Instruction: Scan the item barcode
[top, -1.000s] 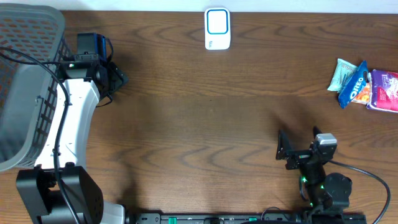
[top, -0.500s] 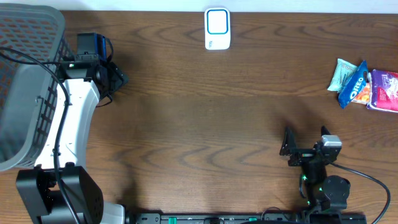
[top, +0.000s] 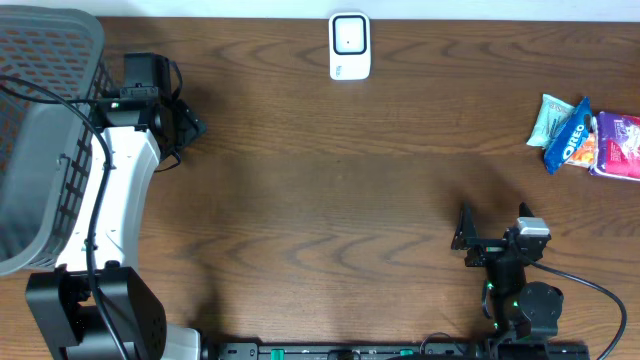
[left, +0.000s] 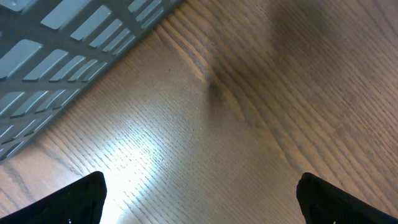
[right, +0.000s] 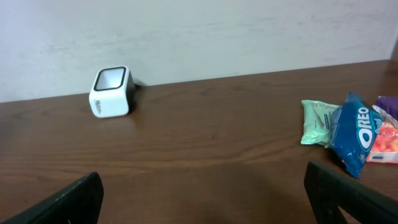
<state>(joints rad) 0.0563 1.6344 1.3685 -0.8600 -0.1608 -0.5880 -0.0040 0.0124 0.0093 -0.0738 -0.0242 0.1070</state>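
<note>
Basically not started: no item picked, nothing near the scanner.
Overhead: scanner (top: 349, 45) at table's far edge, snacks (top: 584, 137) piled far right, well apart from it; left gripper (top: 180, 125) wide & empty beside basket (top: 40, 120); right gripper (top: 490, 235) wide & empty near front edge. Left wrist: only bare table (left: 236, 137) & basket wall, fingers spread. Right wrist: Oreo pack (right: 351, 134) ahead-right, untouched. Left to do: grab item, find barcode, show to scanner.

We see the scanner (right: 111, 92) on the counter (top: 330, 190) ahead-left of our right claw (top: 490, 243), snack packets (right: 348, 129) ahead-right. A basket (top: 40, 140) sits just beside our left claw (top: 180, 125).
</note>
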